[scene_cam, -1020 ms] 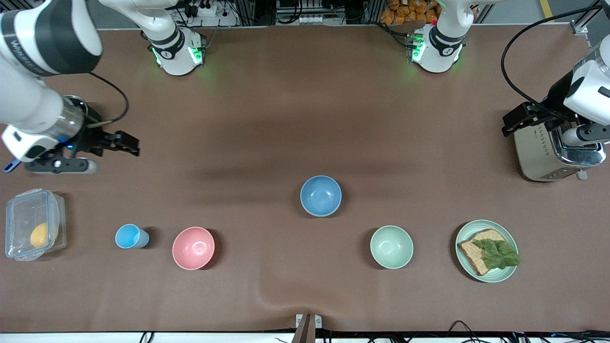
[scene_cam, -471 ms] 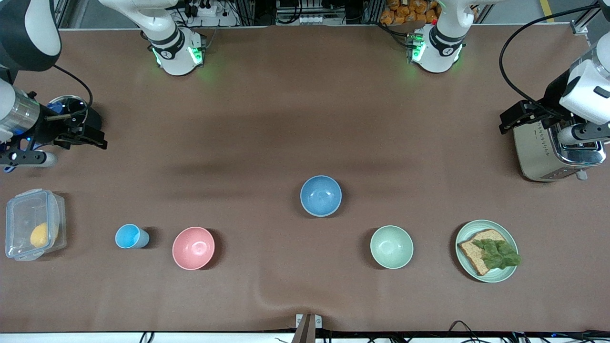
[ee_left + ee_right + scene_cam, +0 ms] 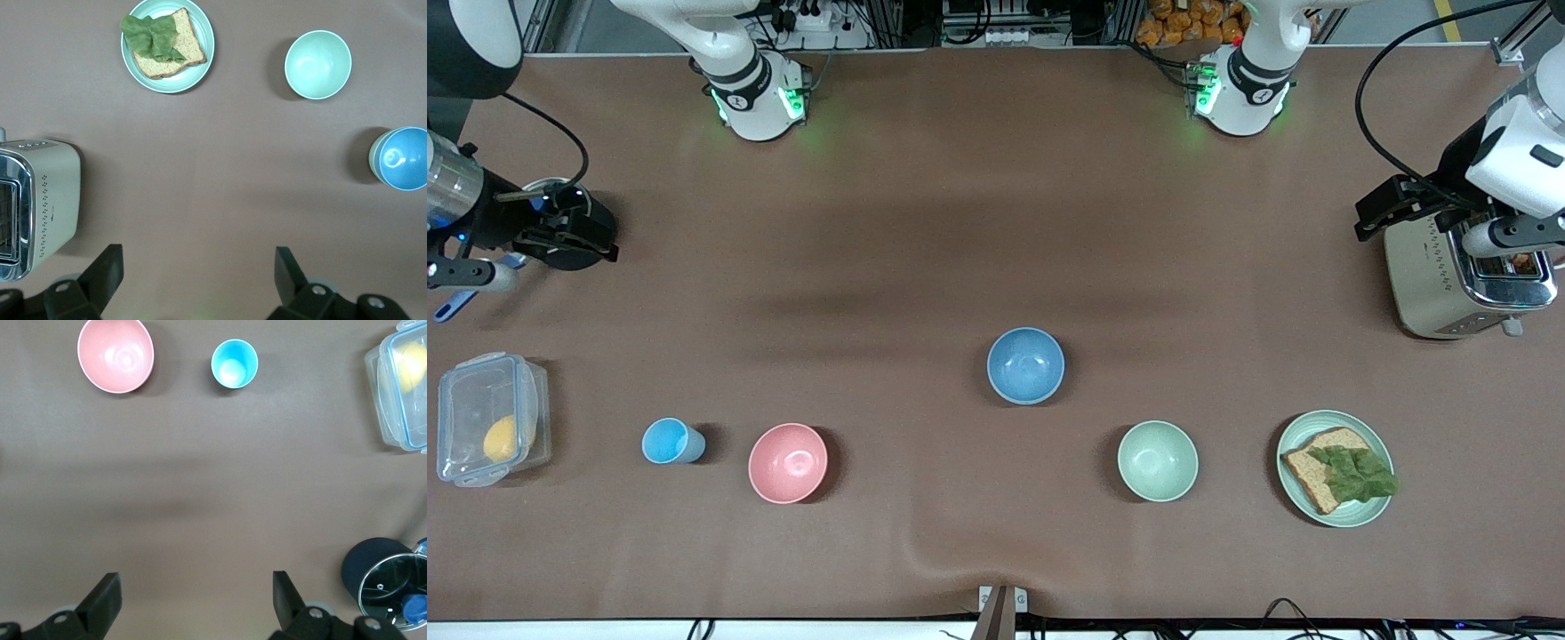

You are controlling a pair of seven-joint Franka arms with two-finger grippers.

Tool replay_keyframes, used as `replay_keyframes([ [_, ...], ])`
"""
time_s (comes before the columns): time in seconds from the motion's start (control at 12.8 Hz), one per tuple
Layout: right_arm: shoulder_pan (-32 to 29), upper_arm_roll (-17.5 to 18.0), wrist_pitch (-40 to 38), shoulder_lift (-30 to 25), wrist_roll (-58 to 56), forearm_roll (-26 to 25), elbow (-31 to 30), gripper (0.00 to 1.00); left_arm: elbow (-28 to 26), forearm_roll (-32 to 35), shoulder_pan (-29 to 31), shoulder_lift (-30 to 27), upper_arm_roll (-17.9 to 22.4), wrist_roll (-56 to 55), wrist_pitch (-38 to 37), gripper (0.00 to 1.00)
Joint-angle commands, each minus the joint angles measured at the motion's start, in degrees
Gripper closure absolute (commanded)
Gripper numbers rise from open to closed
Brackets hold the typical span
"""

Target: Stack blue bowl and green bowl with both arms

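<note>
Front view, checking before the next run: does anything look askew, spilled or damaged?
Only the table cover stands out: a wrinkle ridges it near the edge closest to the camera, between the pink bowl and the pale green bowl. Nothing looks spilled or tipped.

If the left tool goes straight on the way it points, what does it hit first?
Probably bare table: the open left tool points down beside the toaster, nothing in its line. Depth is unclear. The right tool hangs near the pot.
</note>
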Motion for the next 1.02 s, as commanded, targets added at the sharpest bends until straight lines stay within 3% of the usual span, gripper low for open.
replay_keyframes([
  [0.0,0.51,-0.16,-1.3,-0.17,1.29,0.01,0.53,0.0,-0.44,-0.4,0.3,-1.17,0.03,1.35,-0.7,0.0],
  [0.63,1.12,-0.42,-2.88,-0.17,1.2,0.01,0.88,0.0,-0.17,-0.84,0.57,-1.17,0.21,2.14,-0.7,0.0],
  [0.94,1.83,-2.18,-2.79,-0.08,1.11,-0.08,2.1,0.0,-0.08,-0.23,0.48,-1.08,0.03,2.05,-0.7,0.0],
])
